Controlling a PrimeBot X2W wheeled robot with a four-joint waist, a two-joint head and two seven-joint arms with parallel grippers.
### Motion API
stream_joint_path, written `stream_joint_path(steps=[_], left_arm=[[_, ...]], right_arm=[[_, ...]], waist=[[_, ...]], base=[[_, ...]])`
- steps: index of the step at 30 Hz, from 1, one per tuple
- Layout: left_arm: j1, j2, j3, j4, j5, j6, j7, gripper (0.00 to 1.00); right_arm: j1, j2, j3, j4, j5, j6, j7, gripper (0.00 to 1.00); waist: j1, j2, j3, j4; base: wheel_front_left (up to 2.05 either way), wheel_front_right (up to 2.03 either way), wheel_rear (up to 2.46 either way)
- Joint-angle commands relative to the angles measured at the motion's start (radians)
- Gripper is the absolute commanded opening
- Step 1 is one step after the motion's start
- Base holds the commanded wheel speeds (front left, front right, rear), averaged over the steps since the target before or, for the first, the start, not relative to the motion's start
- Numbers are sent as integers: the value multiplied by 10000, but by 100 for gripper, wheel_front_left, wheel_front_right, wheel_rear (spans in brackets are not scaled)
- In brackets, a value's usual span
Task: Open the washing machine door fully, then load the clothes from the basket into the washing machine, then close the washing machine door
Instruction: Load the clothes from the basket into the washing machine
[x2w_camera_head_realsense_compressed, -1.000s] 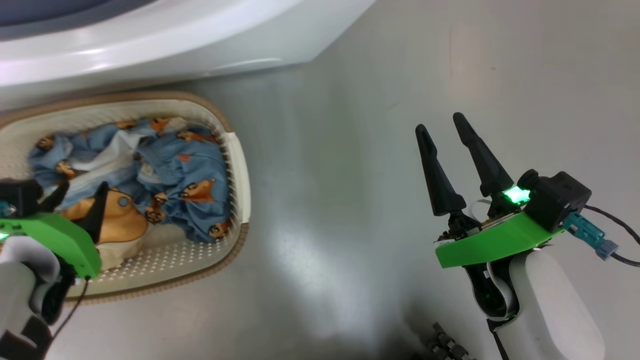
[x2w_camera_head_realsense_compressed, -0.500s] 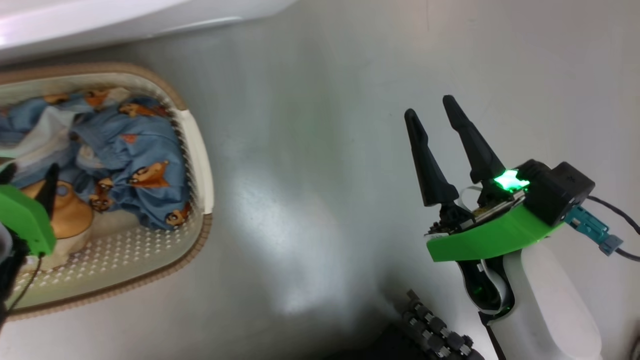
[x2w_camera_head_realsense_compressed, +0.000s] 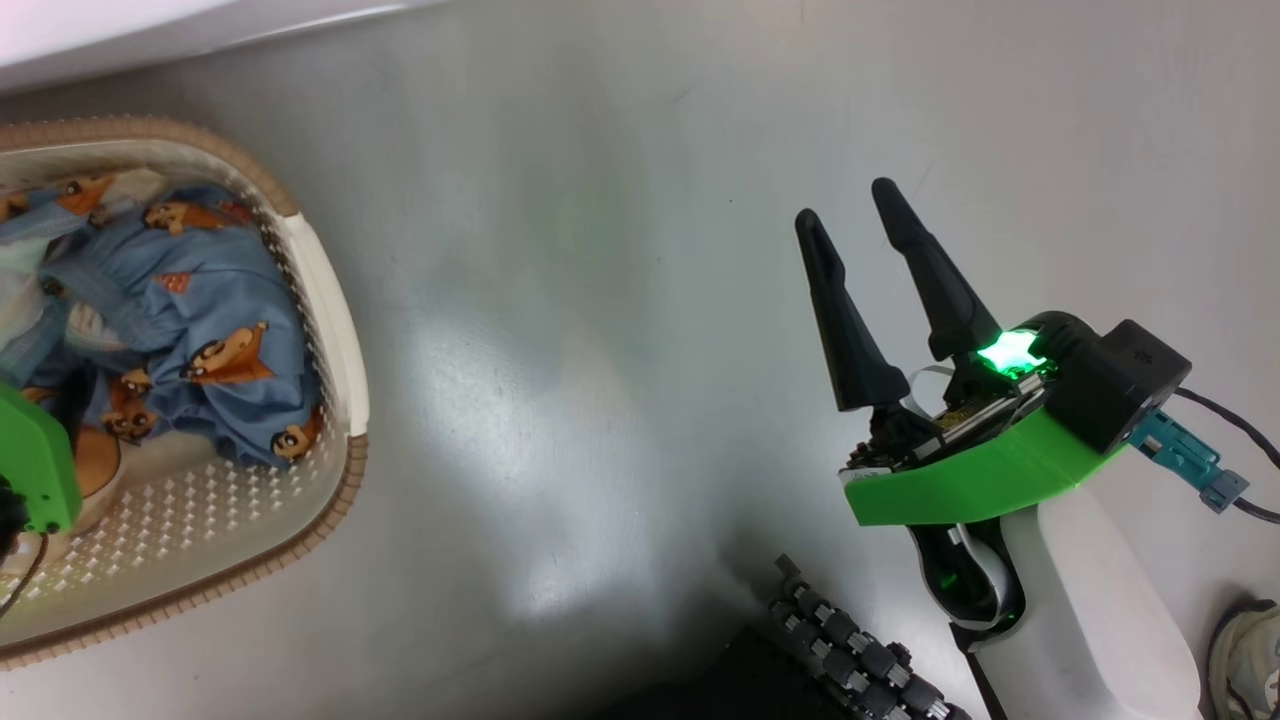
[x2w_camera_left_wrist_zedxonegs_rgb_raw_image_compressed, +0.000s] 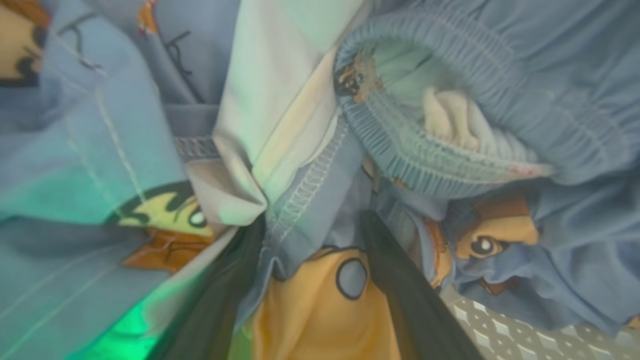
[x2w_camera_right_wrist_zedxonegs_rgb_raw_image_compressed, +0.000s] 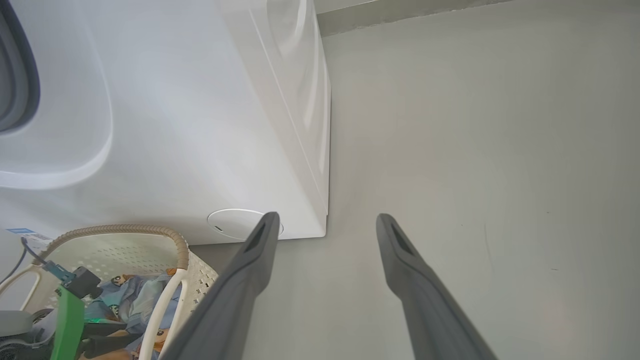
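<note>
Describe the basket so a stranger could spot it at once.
Start at the big white washing machine standing on the grey floor. Right at its foot sits the basket: cream perforated plastic with a brown woven-look rim. It alone holds the clothes, blue fabric printed with orange bear faces.

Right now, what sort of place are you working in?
Probably a laundry area, or a test room set up as one: a white washing machine stands on a bare grey floor, with a basket of clothes right beside it.
</note>
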Motion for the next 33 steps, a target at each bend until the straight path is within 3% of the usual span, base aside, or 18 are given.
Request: stream_joint_path(steps=[1, 2, 3, 4, 5, 16, 33], left_arm=[[-12, 424, 121, 93, -43, -25, 63, 100], [-35, 415, 55, 164, -89, -25, 148, 100], [-49, 400, -19, 205, -141, -25, 240, 76], [-72, 394, -79, 217, -189, -25, 258, 15], [-97, 395, -118, 200, -236, -25, 170, 0], [116, 250, -491, -431, -1255, -25, -711, 0], [1691, 16, -845, -2112, -3037, -25, -2311, 0]], right_arm=[[355, 16, 210, -217, -17, 16, -48, 100], [343, 16, 232, -221, -20, 16, -48, 100], [337, 16, 244, -223, -27, 16, -48, 100], [333, 16, 244, -223, -39, 16, -48, 100], [330, 16, 237, -219, -57, 16, -48, 100], [210, 16, 28, 42, -245, 16, -48, 100], [438, 16, -370, 1013, -522, 16, -48, 100]], waist=[[0, 0, -5, -2], [0, 0, -6, -7], [0, 0, -9, -6], [0, 0, -11, 2], [0, 0, -16, 16], [0, 0, -768, 455], [0, 0, -3647, 1349]], base=[[0, 0, 0], [0, 0, 0], [0, 0, 0], [0, 0, 0], [0, 0, 0], [0, 0, 0], [0, 0, 0]])
